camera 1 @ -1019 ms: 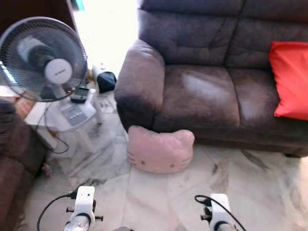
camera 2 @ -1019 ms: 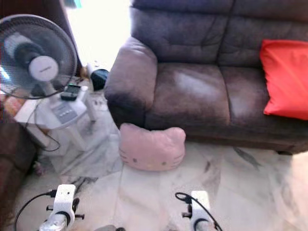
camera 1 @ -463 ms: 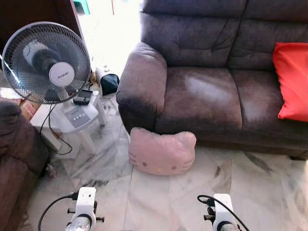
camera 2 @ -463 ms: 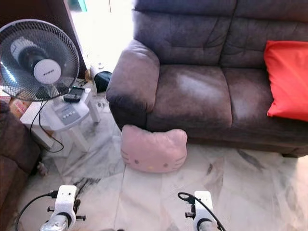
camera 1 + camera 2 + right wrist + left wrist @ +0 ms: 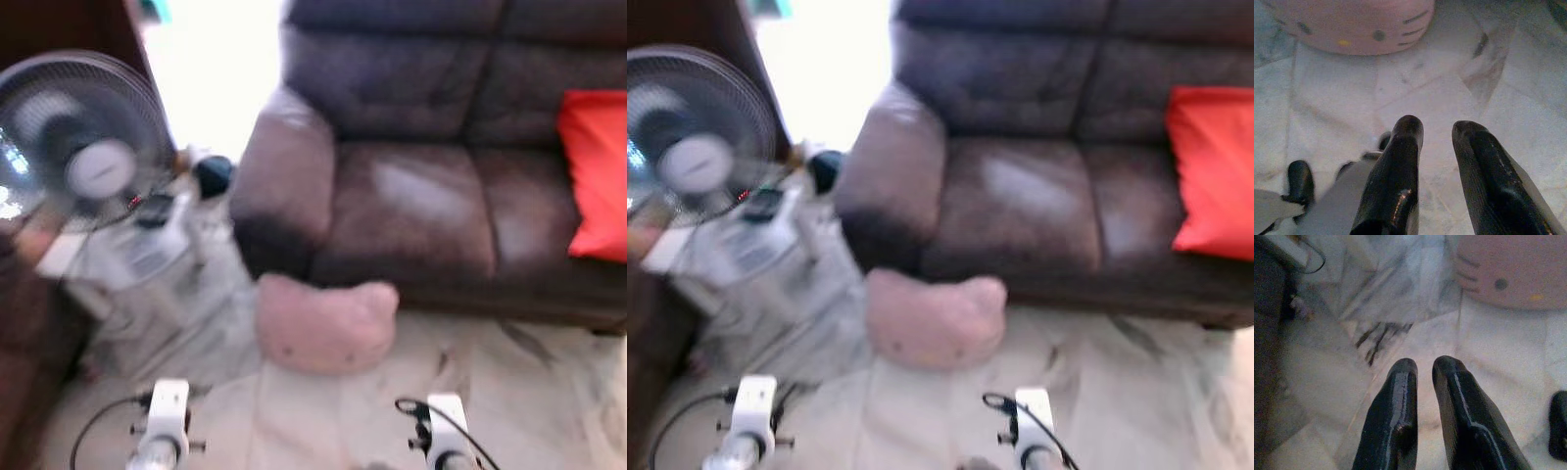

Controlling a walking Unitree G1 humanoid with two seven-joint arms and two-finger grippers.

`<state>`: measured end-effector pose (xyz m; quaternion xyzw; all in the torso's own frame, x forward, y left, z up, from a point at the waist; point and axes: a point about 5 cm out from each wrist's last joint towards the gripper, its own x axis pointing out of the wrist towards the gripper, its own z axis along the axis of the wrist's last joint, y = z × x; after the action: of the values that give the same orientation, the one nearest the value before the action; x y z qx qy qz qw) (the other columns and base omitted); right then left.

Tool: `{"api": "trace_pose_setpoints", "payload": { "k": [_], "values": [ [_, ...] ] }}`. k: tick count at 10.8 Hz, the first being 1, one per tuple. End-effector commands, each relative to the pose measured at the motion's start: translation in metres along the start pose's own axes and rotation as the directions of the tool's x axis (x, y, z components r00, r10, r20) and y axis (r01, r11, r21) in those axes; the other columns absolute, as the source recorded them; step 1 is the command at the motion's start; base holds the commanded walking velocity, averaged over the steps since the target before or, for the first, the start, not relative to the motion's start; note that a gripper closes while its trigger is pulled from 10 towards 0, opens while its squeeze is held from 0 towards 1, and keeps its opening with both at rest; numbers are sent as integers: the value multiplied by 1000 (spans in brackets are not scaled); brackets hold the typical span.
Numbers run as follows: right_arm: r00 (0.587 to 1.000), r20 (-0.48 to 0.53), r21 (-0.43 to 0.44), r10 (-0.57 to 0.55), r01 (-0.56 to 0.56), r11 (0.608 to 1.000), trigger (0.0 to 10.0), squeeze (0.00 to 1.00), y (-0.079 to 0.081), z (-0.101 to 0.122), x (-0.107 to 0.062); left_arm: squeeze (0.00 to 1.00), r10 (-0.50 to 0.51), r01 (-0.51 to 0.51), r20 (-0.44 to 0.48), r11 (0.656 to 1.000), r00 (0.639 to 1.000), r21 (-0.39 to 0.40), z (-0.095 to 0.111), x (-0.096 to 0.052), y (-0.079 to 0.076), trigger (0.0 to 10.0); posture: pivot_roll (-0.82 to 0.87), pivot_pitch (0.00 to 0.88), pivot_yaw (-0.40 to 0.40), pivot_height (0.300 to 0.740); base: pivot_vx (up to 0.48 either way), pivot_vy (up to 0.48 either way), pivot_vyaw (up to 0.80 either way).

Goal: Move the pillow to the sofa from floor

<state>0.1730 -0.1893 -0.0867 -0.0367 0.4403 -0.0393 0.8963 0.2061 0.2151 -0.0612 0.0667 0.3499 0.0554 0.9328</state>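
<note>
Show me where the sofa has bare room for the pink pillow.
The dark brown sofa has bare room on its left seat cushion, between the armrest and the seam. The right seat is partly taken by the red cushion. The pink cat-face pillow lies on the marble floor against the sofa front. It is crowded by the standing fan.

Marble floor: pink pillow lies on it, against sofa base; fan stand nearby.

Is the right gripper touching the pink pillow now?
Apart. The right wrist view shows bare marble floor between the right gripper and the pink pillow.
</note>
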Motion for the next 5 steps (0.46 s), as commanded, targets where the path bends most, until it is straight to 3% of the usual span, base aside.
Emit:
{"api": "trace_pose_setpoints", "payload": {
  "k": [1, 5],
  "values": [
    [1000, -13, 5, -9, 9, 1000, 10000, 0, -2, -4, -1, 0, -12, 12, -35, 1000, 999, 8, -10, -3, -3, 10000, 40, 90, -21, 740, 300, 0, 0],
    [1000, -19, 5, -10, 10, 1000, 10000, 0, -4, -5, -1, 0, -11, 11, -35, 1000, 999, 8, -10, -3, -2, 10000, 39, 91, -21, 740, 303, 0, 0]
  ]
}}
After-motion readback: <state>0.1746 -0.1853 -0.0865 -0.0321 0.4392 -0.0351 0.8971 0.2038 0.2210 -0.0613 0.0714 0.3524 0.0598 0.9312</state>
